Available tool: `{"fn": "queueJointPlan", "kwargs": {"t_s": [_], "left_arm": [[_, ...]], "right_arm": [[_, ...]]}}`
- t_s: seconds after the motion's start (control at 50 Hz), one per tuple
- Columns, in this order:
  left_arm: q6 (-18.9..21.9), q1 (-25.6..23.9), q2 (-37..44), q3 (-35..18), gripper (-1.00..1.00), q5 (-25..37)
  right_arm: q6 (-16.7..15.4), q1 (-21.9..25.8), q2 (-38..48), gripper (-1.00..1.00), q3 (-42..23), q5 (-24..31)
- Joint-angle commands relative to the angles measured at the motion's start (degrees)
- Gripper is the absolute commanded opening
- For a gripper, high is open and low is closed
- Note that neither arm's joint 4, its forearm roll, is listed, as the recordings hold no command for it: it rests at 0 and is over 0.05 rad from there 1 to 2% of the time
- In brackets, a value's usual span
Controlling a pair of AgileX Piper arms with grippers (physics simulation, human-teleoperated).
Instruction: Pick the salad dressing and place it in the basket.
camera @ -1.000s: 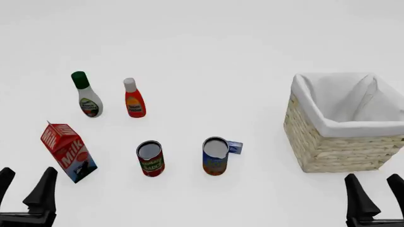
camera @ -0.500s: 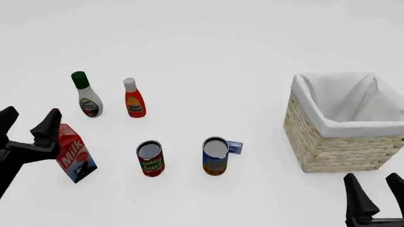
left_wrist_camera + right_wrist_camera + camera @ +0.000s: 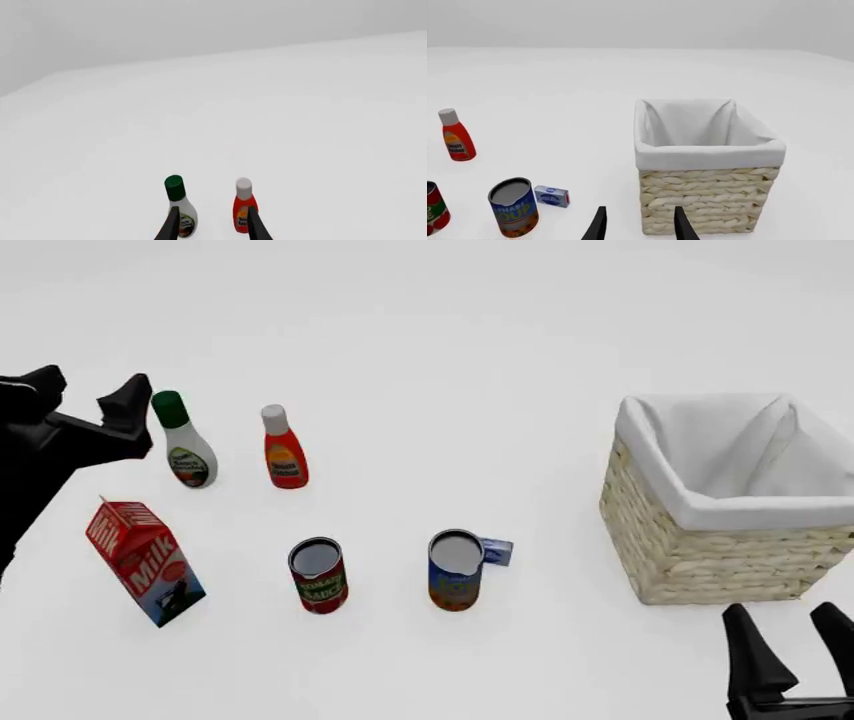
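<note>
The salad dressing (image 3: 186,441) stands upright on the white table (image 3: 441,330), well to the left of the basket (image 3: 727,502), with the red bottle (image 3: 282,449) just beside it on the basket's side. The left gripper (image 3: 91,392) hovers spread apart just left of the dressing's cap, holding nothing. The right gripper (image 3: 785,632) waits near the basket's front edge, fingers parted; wide bare tabletop separates bottles and basket.
</note>
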Motion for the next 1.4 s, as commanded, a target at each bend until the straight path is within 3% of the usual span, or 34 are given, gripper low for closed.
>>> {"fn": "queueJointPlan", "kwargs": {"t_s": [0.02,0.52,0.58,1.24,1.4], "left_arm": [[-0.11,1.4,9.15,-7.9,1.0,1.32],[-1.12,4.9,24.11,-24.51,1.0,8.79],[-2.85,5.12,26.69,-27.54,1.0,10.74],[-3.68,8.35,40.54,-48.32,1.0,24.86],[-6.15,9.6,43.57,-52.78,1.0,28.19]], "right_arm": [[-0.04,0.34,0.23,1.0,0.25,-0.3],[-0.11,0.57,0.31,1.0,0.31,0.09],[-0.02,0.58,0.17,1.0,0.31,0.35],[0.24,0.56,-0.81,1.0,0.32,1.64],[0.45,0.78,-0.8,1.0,0.32,1.55]]}}
